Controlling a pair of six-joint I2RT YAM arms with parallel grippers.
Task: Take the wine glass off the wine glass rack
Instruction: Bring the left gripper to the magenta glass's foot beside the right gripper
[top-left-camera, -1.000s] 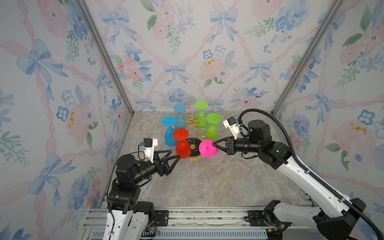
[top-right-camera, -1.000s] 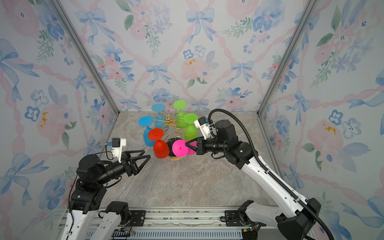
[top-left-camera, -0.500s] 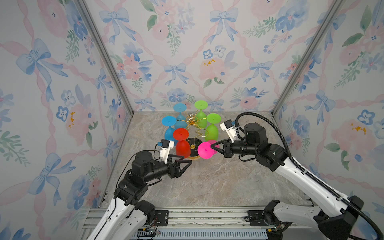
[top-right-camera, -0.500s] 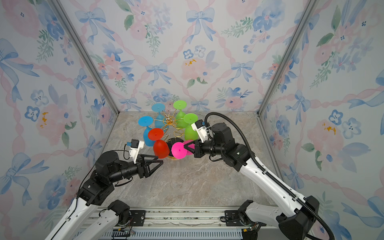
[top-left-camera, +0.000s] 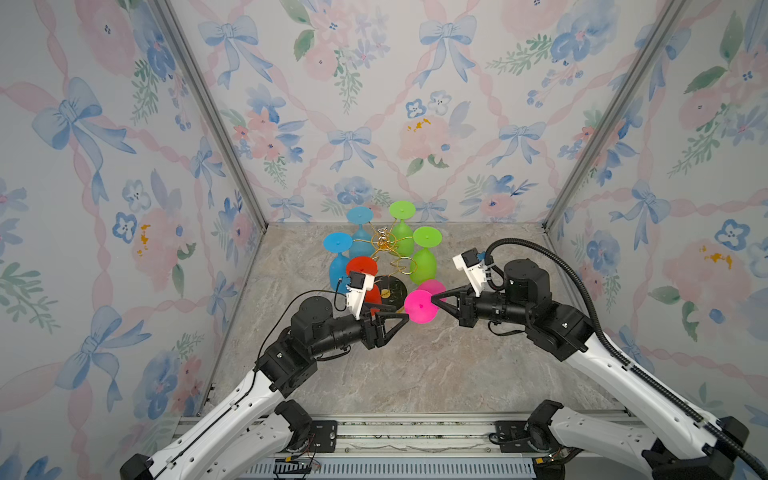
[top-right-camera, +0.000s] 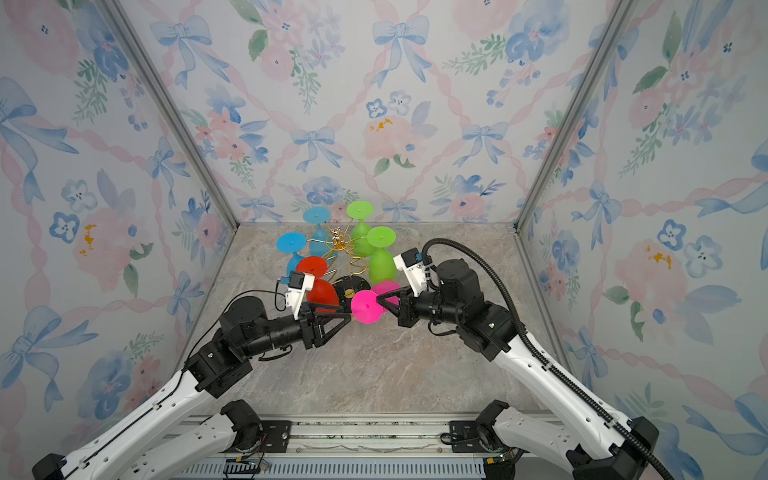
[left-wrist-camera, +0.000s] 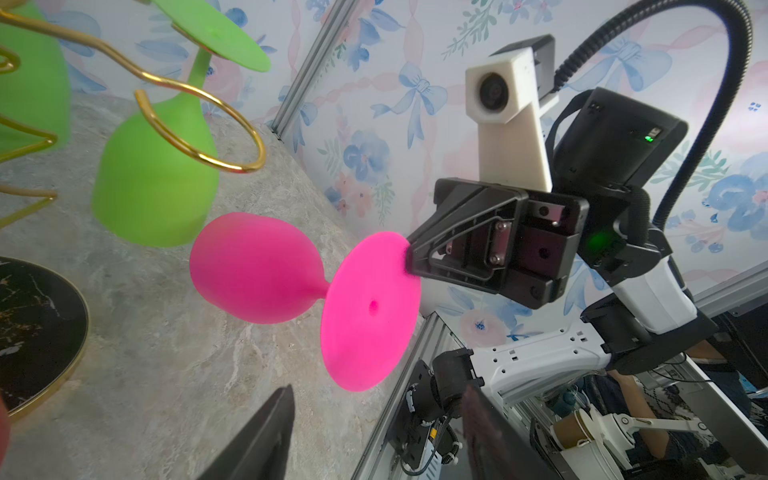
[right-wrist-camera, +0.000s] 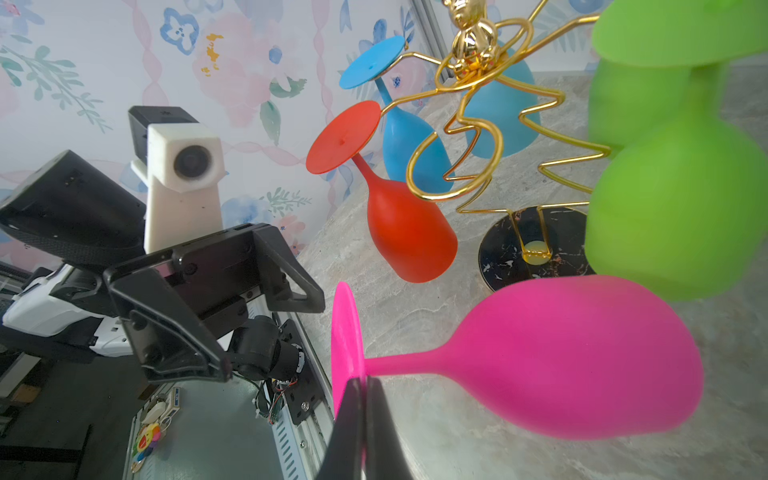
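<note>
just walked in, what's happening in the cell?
The right gripper is shut on the foot rim of the pink wine glass, holding it sideways, clear of the wine glass rack. The left gripper is open close by the foot, not gripping. The red glass and four others hang on the rack.

In both top views the left gripper (top-left-camera: 401, 313) has moved a little to the right. It now sits just beside the foot of the pink wine glass (top-left-camera: 420, 306), its jaws apart but narrower than before. The right gripper (top-left-camera: 433, 298), pinching that foot's rim, has shifted the glass slightly down and right.
</note>
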